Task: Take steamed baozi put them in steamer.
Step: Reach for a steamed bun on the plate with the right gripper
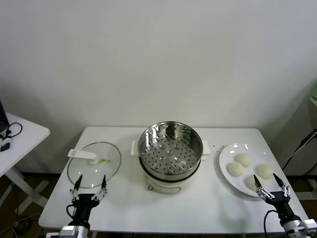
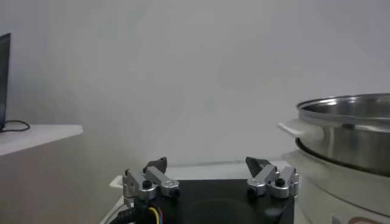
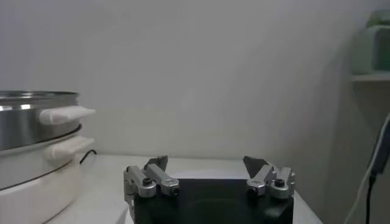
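The white table (image 1: 163,213) is filling the middle of the head view, sitting against a plain pale wall, with a second, smaller white table (image 1: 25,136) poking in at the far left edge. Dead centre on the main table the steamer (image 1: 170,154) is standing upright, its shiny steel bowl showing the perforated tray inside with nothing lying on it, cream base and side handles beneath. The left wrist camera is catching its steel rim (image 2: 347,131) from the side, and the right wrist camera is seeing the same pot (image 3: 36,152) with its pale handles sticking out.

To the robot's left of the pot, the glass lid (image 1: 94,166) is lying flat on the table, white handle on top. Over on the robot's right, the white plate (image 1: 224,166) is sitting just beside the steamer, and it is carrying the steamed baozi (image 1: 243,159) (four smooth cream buns, clustered close together, all on the plate).

Now the arms: the left gripper (image 1: 89,188) is held level well above the table at the near edge, just in front of the lid, fingers spread wide and gripping nothing. The right gripper (image 1: 271,184) is hovering at the near rim of the plate, close to the nearest bun, its fingers likewise parted and empty.
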{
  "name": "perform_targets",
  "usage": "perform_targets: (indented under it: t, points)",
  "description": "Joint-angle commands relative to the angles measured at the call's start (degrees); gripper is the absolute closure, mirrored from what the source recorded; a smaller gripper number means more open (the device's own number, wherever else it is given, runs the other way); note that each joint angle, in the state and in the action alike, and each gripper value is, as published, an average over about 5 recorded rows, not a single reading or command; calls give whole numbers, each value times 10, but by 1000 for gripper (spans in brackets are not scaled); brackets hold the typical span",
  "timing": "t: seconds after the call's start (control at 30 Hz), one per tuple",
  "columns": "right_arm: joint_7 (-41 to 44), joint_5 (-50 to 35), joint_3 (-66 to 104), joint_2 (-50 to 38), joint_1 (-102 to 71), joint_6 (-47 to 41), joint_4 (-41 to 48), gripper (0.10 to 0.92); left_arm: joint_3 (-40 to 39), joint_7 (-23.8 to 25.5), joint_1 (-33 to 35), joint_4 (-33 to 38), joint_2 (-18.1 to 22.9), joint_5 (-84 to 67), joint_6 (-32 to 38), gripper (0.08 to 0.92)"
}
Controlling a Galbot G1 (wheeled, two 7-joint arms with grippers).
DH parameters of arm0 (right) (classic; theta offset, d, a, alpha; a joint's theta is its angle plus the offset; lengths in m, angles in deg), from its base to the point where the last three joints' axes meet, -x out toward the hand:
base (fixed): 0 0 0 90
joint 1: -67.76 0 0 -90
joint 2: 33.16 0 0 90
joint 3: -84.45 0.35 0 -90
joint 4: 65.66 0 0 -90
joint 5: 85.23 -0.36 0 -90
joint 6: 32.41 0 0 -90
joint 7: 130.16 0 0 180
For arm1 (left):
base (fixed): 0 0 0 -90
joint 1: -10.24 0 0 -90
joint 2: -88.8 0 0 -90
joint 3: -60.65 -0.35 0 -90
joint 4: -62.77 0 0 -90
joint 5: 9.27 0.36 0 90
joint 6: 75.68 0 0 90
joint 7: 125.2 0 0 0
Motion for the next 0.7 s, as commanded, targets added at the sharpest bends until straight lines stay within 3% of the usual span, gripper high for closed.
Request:
perform_targets:
  t: [0.03, 0.17, 0.37, 0.53, 0.7]
  points:
    - [51, 71, 8, -77, 46, -29, 0, 203, -1, 0, 0, 1, -1, 1, -1, 177]
    - [149, 119, -28, -185, 126, -58, 44, 203, -3, 0, 0, 5, -1, 0, -3, 177]
    - [327, 166, -217, -331, 366, -61, 201, 203, -3, -5, -3, -4, -1, -1, -1, 177]
    - [460, 226, -448, -368, 602, -50, 286, 203, 2, -5, -2, -9, -4, -13, -2, 177]
    - [547, 303, -612, -335, 780, -31, 369, 203, 5, -5, -4, -12, -6, -19, -5, 177]
